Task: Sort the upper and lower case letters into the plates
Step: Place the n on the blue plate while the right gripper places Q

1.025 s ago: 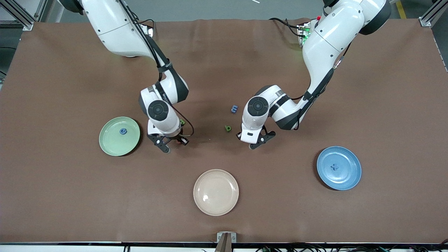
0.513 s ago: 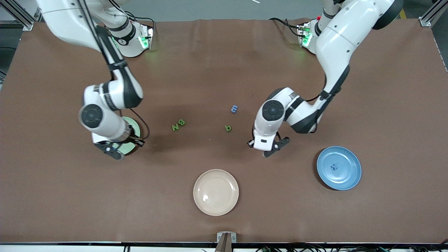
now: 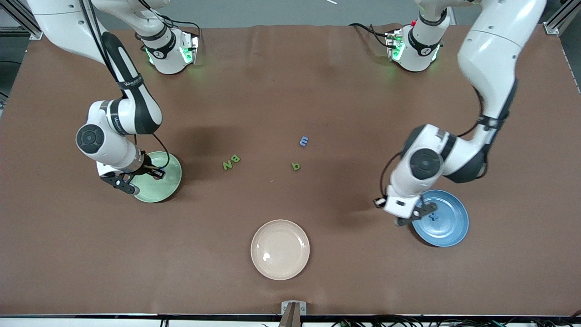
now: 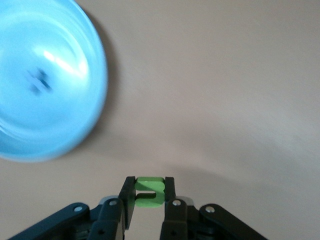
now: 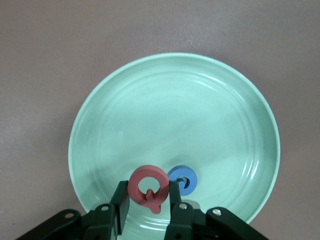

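Hanging directly over the pale green plate (image 5: 172, 127), right gripper (image 5: 148, 199) clamped on a red letter (image 5: 148, 189) just above the blue letter (image 5: 183, 180) lying inside; left gripper (image 4: 149, 196) pinching a green letter (image 4: 149, 191) just short of the blue plate (image 4: 40, 75).

This looks like a robot lab, not a home. Two big white robot arms (image 3: 127, 113) are bolted to a wide table (image 3: 290, 81) covered with a brown mat. Little green lights glow on their bases (image 3: 170, 52). Black cables (image 3: 367, 32) run off the table edge. Silver metal frame bars (image 3: 556, 20) stand at the corners, over a plain gray floor (image 3: 272, 11).
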You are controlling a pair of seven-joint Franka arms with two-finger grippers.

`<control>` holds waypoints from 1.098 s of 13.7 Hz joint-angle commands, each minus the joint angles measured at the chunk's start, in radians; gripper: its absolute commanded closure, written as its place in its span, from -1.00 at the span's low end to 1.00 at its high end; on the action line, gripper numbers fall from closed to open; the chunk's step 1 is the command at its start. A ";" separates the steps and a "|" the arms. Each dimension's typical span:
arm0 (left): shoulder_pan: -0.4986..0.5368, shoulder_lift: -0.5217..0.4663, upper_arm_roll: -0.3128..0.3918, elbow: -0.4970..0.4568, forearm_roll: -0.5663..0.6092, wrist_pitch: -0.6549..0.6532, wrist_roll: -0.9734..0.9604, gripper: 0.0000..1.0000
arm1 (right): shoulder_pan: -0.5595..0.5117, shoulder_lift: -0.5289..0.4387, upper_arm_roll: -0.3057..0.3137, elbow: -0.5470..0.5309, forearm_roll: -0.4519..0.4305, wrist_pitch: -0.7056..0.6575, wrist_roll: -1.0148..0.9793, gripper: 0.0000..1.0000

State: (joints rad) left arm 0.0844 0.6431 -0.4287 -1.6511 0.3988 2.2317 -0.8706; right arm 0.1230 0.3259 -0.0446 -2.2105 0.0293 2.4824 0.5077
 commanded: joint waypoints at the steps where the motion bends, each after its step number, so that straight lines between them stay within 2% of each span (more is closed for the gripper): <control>1: 0.067 -0.016 -0.007 0.011 0.018 -0.035 0.157 1.00 | -0.017 -0.027 0.020 -0.054 -0.011 0.068 -0.005 1.00; 6: 0.242 0.018 -0.010 0.024 0.011 -0.008 0.468 0.98 | -0.006 0.015 0.023 -0.061 -0.009 0.124 -0.005 1.00; 9: 0.279 0.041 -0.009 -0.012 0.015 0.058 0.528 0.88 | -0.005 0.025 0.025 -0.060 -0.009 0.127 -0.005 1.00; 11: 0.304 0.052 -0.008 -0.016 0.015 0.062 0.573 0.56 | 0.004 0.041 0.025 -0.058 -0.009 0.135 -0.005 1.00; 12: 0.305 0.056 -0.008 -0.015 0.015 0.069 0.594 0.32 | 0.006 0.050 0.025 -0.057 -0.009 0.144 -0.003 1.00; 13: 0.305 0.058 -0.007 -0.015 0.017 0.083 0.602 -0.14 | 0.009 0.053 0.025 -0.057 -0.008 0.147 -0.003 1.00; 14: 0.305 0.058 -0.007 -0.015 0.017 0.083 0.604 -0.43 | 0.010 0.058 0.025 -0.055 -0.008 0.147 -0.005 0.98; 15: 0.304 0.056 -0.007 -0.016 0.018 0.085 0.607 -0.99 | 0.012 0.058 0.025 -0.055 -0.009 0.141 -0.006 0.91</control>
State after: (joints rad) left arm 0.3814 0.7106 -0.4271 -1.6570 0.3992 2.3026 -0.2787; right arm 0.1311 0.3868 -0.0220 -2.2511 0.0288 2.6108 0.5053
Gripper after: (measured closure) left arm 0.489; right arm 0.639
